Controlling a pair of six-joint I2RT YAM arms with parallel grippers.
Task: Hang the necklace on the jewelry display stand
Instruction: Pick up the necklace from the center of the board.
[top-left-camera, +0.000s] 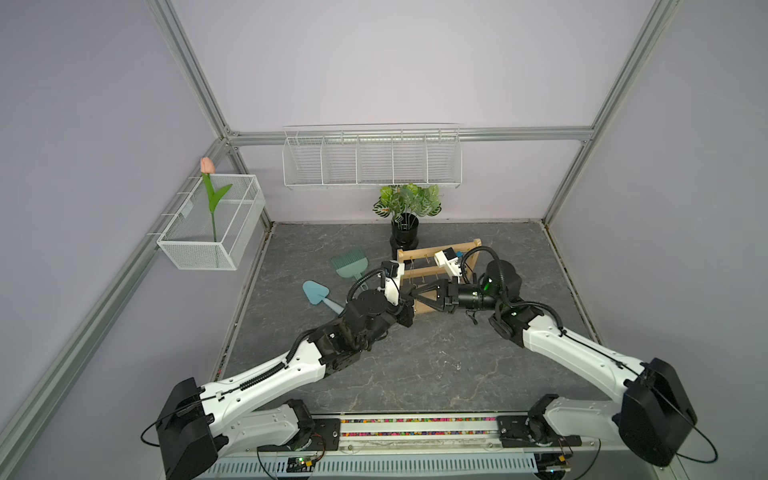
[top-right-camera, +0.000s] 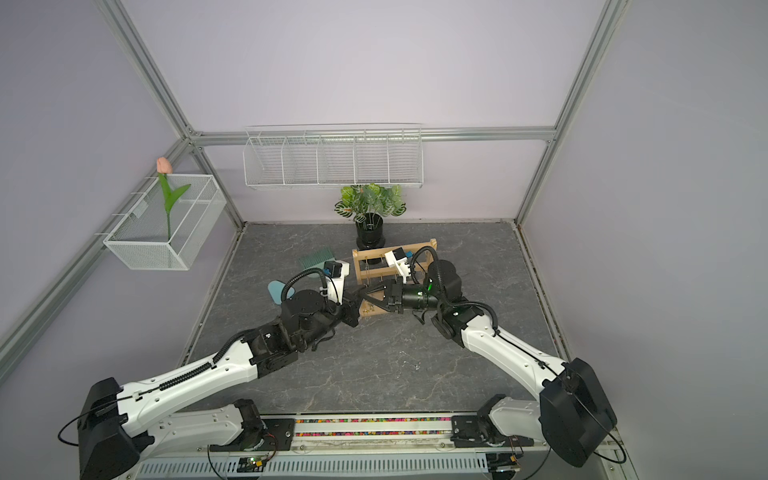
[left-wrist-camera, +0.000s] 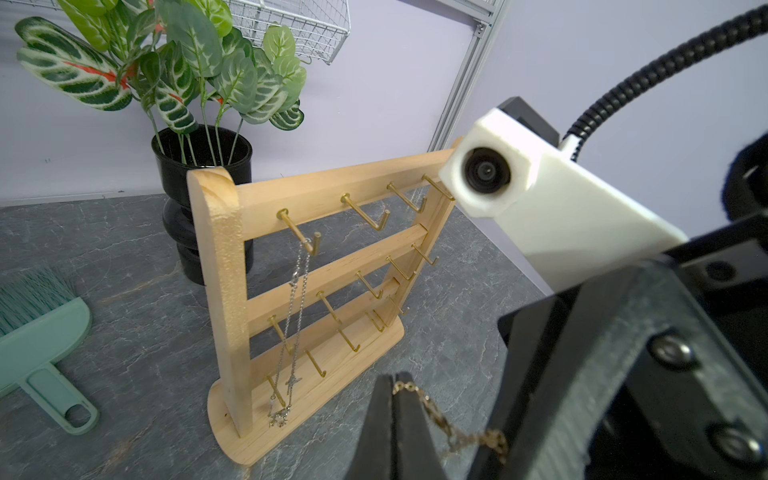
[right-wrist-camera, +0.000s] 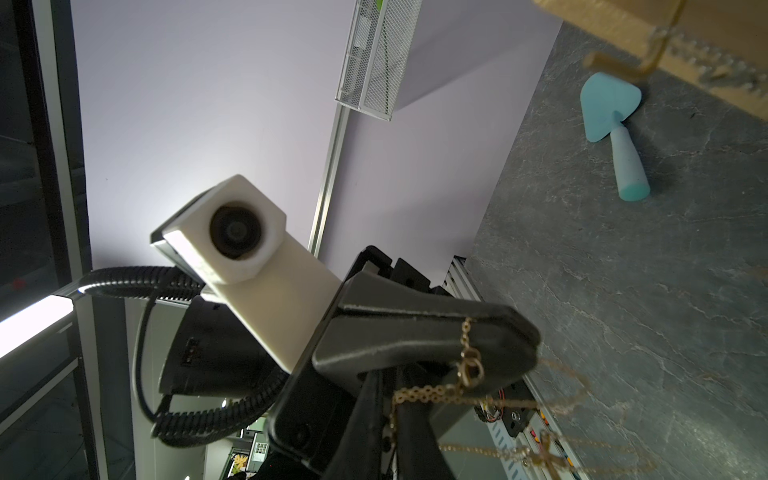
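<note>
The grey desk (top-left-camera: 415, 365) carries the jewelry display stand (left-wrist-camera: 220, 266), a black plant pot (top-left-camera: 404, 232), a green brush (top-left-camera: 349, 266) and a blue trowel (top-left-camera: 316, 293).

Two necklaces: one gold chain necklace (left-wrist-camera: 430, 409) pinched between the fingers of the left gripper (left-wrist-camera: 392, 386), and one silver chain necklace (left-wrist-camera: 294, 279) beyond the fingertips, on the one light-wood three-crossbar stand (left-wrist-camera: 220, 266). Two white baskets: one long wire basket (top-left-camera: 372, 166), one mesh box basket (top-left-camera: 195, 253). One leafy potted plant (top-left-camera: 409, 199), one pink tulip (top-left-camera: 207, 165), one green brush (top-left-camera: 350, 264), one blue trowel (top-left-camera: 316, 293).

Lavender walls (top-left-camera: 374, 62), aluminium frame (top-left-camera: 191, 62), grey marbled floor (top-left-camera: 415, 365), white wire baskets (top-left-camera: 372, 162)
</note>
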